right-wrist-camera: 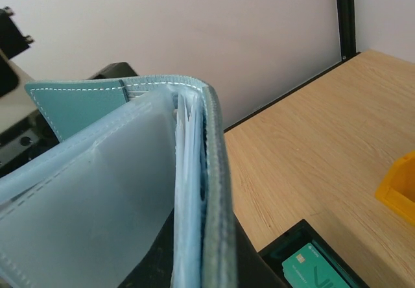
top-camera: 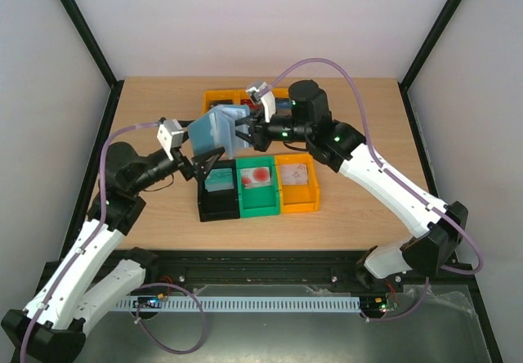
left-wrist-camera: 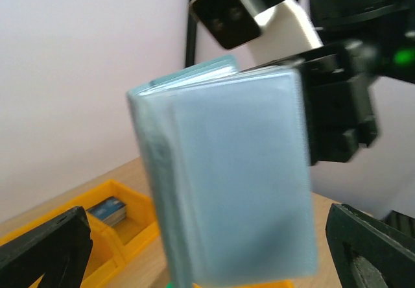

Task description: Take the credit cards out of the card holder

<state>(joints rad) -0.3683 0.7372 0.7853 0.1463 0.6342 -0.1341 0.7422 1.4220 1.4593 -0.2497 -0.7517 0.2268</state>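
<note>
The slate-blue card holder hangs in the air above the middle of the table, spread open so its clear sleeves show. My right gripper is shut on its right-hand edge. In the right wrist view the card holder fills the left half, with thin sleeve edges packed beside its spine. My left gripper stands wide open just to the left of it; in the left wrist view the card holder sits between the spread fingers without touching them. One teal credit card lies in the black bin.
A black bin, a green bin and an orange bin stand side by side under the grippers, each with a card inside. More orange bins sit at the back, one holding a stack of blue cards.
</note>
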